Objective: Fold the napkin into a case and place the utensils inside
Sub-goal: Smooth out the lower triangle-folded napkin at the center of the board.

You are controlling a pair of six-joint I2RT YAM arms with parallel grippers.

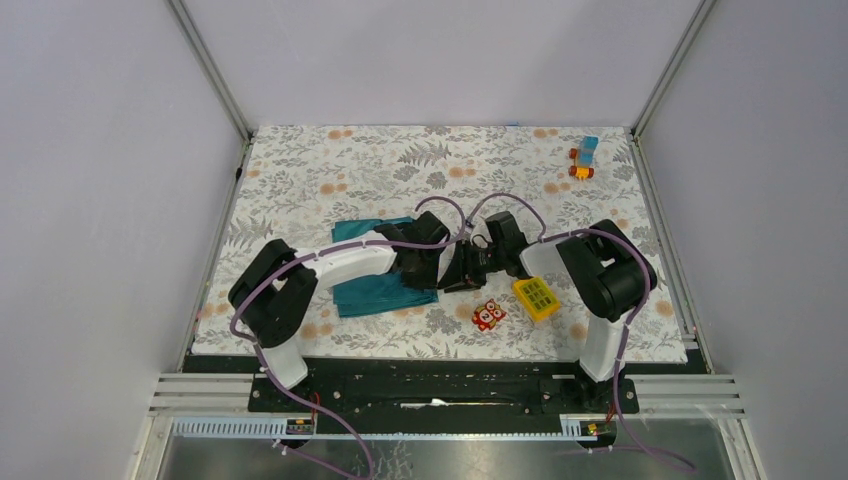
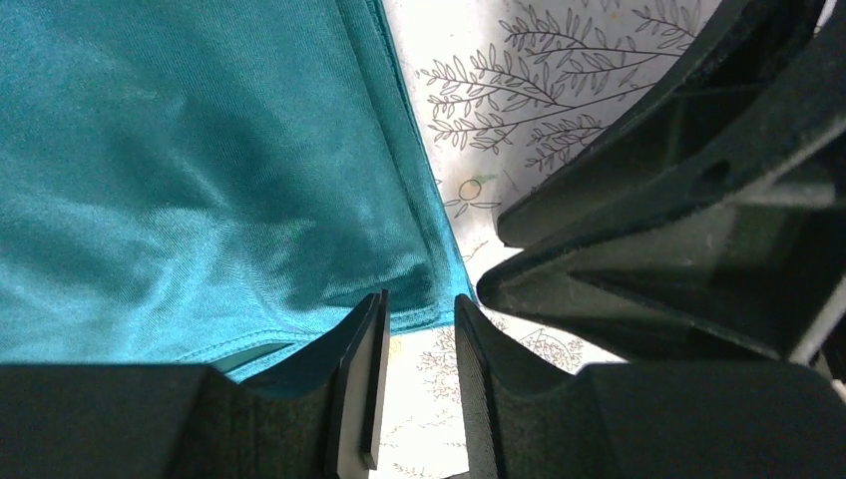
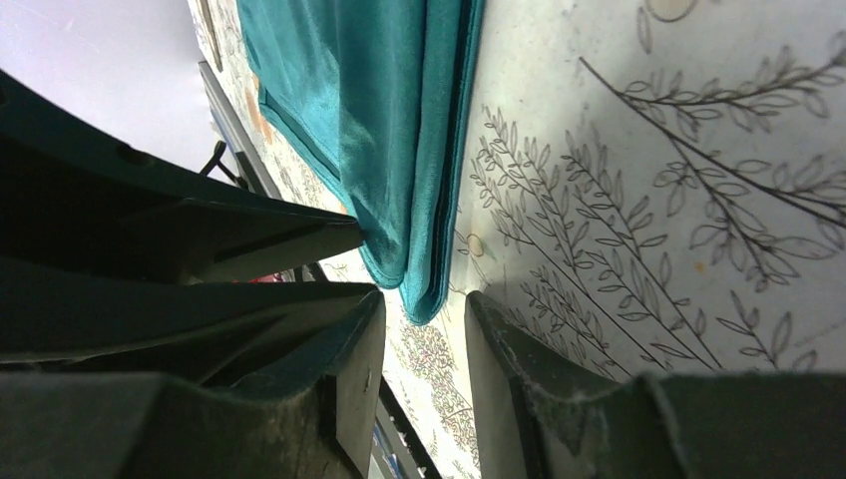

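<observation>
The teal napkin (image 1: pixel 372 293) lies folded in layers on the floral tablecloth, left of centre. Both grippers meet at its right edge. My left gripper (image 1: pixel 428 268) sits low over the napkin's corner (image 2: pixel 200 170). Its jaws (image 2: pixel 420 299) stand narrowly open, with the napkin's hemmed corner across the gap between their tips. My right gripper (image 1: pixel 462 272) faces it from the right. It is open (image 3: pixel 426 297), and the tip of the stacked napkin corner (image 3: pixel 379 120) lies between its fingertips. No utensils are in view.
A yellow gridded block (image 1: pixel 536 298) and a small red owl toy (image 1: pixel 488 315) lie near the front, right of the grippers. A blue and orange toy (image 1: pixel 585 157) sits at the back right. Each gripper's black body crowds the other's wrist view.
</observation>
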